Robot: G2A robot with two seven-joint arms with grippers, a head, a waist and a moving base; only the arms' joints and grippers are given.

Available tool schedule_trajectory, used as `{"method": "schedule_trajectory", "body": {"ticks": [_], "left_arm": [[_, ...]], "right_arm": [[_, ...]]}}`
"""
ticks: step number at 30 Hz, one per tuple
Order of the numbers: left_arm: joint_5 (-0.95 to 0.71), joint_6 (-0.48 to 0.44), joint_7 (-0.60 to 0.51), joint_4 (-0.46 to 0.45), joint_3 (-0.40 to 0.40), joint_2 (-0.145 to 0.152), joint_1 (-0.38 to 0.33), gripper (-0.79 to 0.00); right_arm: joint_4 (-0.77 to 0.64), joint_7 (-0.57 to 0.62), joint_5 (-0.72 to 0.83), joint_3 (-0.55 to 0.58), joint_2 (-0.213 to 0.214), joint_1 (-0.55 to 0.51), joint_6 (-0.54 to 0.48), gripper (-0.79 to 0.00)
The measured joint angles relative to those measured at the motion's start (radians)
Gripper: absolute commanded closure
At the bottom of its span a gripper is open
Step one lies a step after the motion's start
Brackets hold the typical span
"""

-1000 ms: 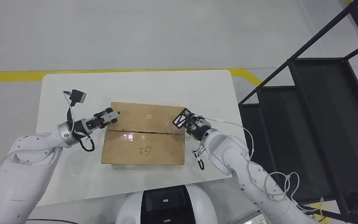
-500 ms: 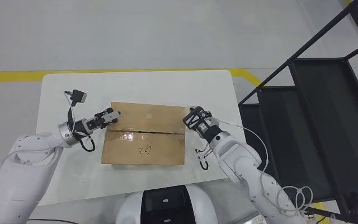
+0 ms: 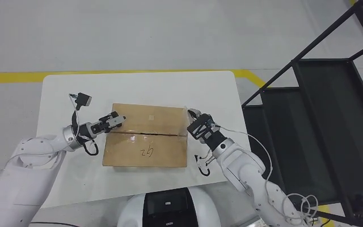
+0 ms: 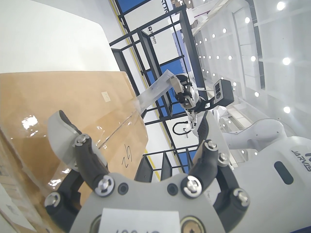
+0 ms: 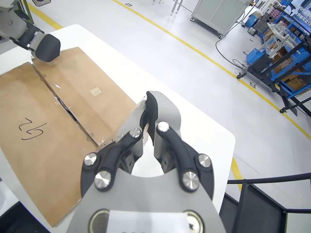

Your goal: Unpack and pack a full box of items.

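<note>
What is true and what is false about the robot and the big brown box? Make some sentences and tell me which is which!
1. The cardboard box sits on the white table. True.
2. The box's top flaps stand wide open. False: they lie flat and closed.
3. The right gripper is pinching a strip of clear tape that lifts off the box's end. True.
4. The left gripper is holding scissors. False: it is open and holds nothing, at the box's other end.
5. There is a pen scribble on the box's top. True.
</note>
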Motion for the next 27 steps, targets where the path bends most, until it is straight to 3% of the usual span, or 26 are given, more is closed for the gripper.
{"method": "schedule_trajectory", "body": {"ticks": [17, 27], "left_arm": [[0.077, 0.016, -0.089, 0.004, -0.071, 0.019, 0.047, -0.785], [0.087, 0.026, -0.076, -0.002, -0.080, 0.020, 0.057, -0.785]], "right_arm": [[-0.023, -0.105, 0.066, 0.078, 0.000, -0.053, -0.024, 0.000], [0.018, -0.087, 0.036, -0.028, -0.011, 0.008, -0.108, 0.000]]}}
